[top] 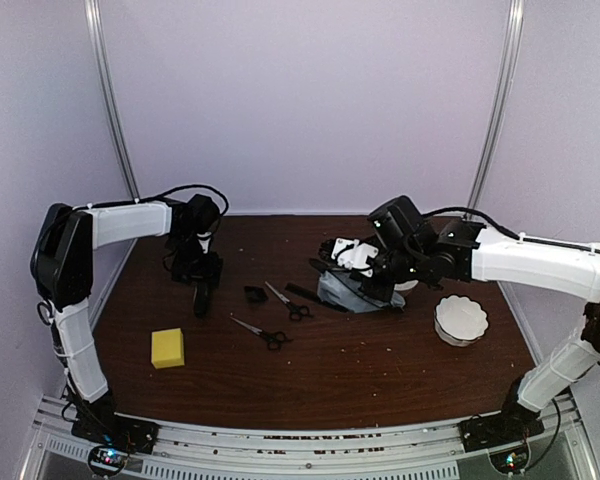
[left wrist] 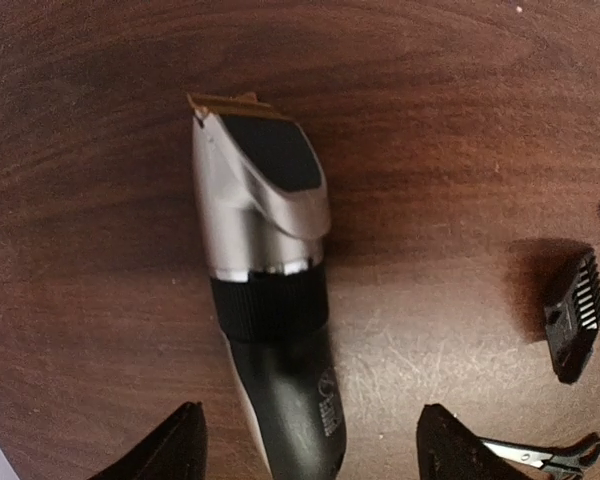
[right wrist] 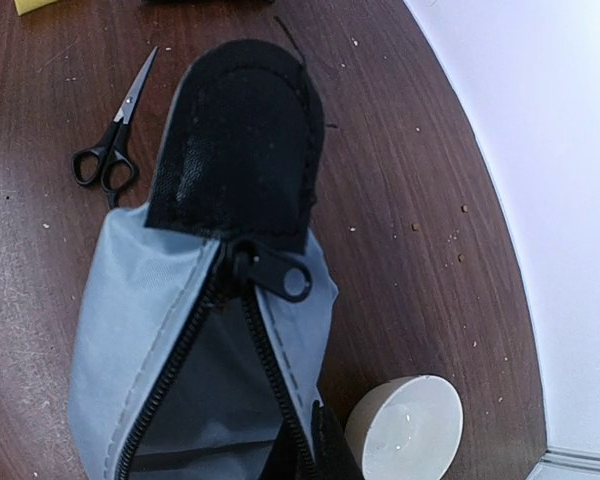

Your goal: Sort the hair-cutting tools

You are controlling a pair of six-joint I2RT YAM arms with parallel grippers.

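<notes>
The black clipper point(left wrist: 265, 300) with a silver head and pale tip lies flat on the table. My left gripper point(left wrist: 310, 450) is open, one finger on each side of the clipper's handle, apart from it; in the top view this gripper point(top: 202, 288) hangs over the clipper. The tiny black attachment point(top: 255, 294) lies just to its right. Two scissors point(top: 290, 303) point(top: 263, 333) and the slim comb point(top: 305, 295) lie mid-table. My right gripper point(right wrist: 305, 455) is shut on the zip edge of the grey pouch point(right wrist: 180, 330), which gapes open.
A yellow sponge point(top: 167, 347) lies front left. A white fluted bowl point(top: 460, 320) stands right of the pouch. A second white bowl point(right wrist: 405, 430) lies upside down against the pouch's right side. One pair of scissors point(right wrist: 110, 150) lies just left of the pouch.
</notes>
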